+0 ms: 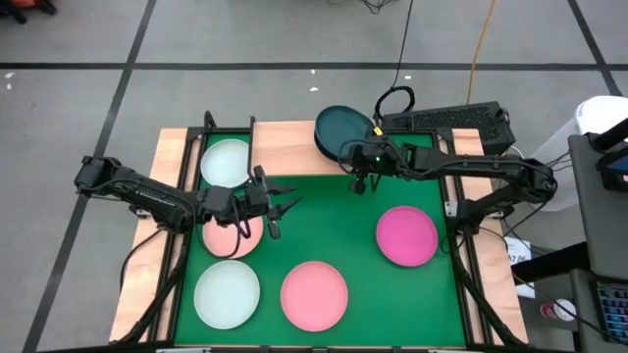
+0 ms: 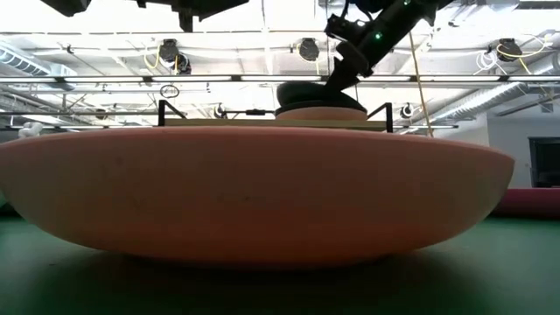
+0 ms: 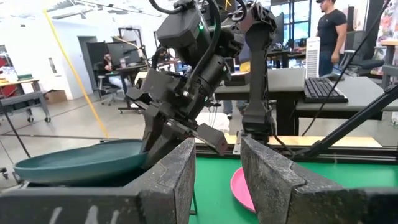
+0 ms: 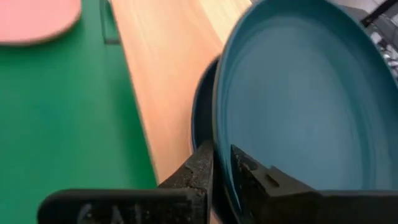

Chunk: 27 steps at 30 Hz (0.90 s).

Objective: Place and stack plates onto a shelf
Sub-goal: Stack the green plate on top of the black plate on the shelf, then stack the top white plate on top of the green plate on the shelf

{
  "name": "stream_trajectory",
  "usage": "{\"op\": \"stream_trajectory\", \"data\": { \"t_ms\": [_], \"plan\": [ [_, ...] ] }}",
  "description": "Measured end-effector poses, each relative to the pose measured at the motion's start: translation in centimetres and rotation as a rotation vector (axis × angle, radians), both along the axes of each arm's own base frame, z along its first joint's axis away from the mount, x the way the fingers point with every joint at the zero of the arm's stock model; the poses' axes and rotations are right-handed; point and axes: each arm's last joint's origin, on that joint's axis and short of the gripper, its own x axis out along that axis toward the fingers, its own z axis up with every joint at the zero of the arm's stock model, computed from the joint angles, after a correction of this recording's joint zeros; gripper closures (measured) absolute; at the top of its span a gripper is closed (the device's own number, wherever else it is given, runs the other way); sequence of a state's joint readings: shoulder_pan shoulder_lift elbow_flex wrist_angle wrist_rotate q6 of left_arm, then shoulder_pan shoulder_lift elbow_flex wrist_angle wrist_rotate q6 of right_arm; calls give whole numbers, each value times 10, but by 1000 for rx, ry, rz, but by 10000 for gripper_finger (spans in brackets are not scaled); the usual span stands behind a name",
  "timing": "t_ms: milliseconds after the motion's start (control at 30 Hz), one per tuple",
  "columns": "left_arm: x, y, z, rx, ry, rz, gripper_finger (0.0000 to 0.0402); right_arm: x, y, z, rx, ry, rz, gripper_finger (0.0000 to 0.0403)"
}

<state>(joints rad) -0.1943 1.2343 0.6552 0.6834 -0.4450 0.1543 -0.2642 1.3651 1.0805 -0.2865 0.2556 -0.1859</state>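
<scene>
Two dark teal plates are at the right end of the wooden shelf. My right gripper is shut on the upper teal plate, which lies over the lower one. A pale mint plate rests flat on the green mat, left of the shelf. On the green mat lie a salmon plate, another pale mint plate, a pink plate and a magenta plate. My left gripper hovers open over the mat, just right of the salmon plate. My right gripper pinches the upper teal plate's rim on the side facing the mat, with one finger inside the dish and the other finger outside it. The fingers come slanting down from the table's right. The plate sits tilted over the lower teal plate.
The shelf's thin black legs stand at the mat's far edge. A keyboard lies right of the shelf. In the low view the pink plate fills the foreground. People stand in the room beyond the table.
</scene>
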Motion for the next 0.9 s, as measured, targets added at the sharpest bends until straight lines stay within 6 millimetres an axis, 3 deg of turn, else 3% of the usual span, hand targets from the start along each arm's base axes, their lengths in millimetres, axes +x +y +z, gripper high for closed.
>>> {"op": "stream_trajectory", "data": {
  "t_ms": [467, 900],
  "plan": [
    [0, 0, 0, -3, -3, 0, 266, -8, 4, 6, -22, 20, -15, 259],
    [0, 0, 0, 0, 1, 0, 266, -53, 30, 51, -4, -133, -17, 250]
  ]
}}
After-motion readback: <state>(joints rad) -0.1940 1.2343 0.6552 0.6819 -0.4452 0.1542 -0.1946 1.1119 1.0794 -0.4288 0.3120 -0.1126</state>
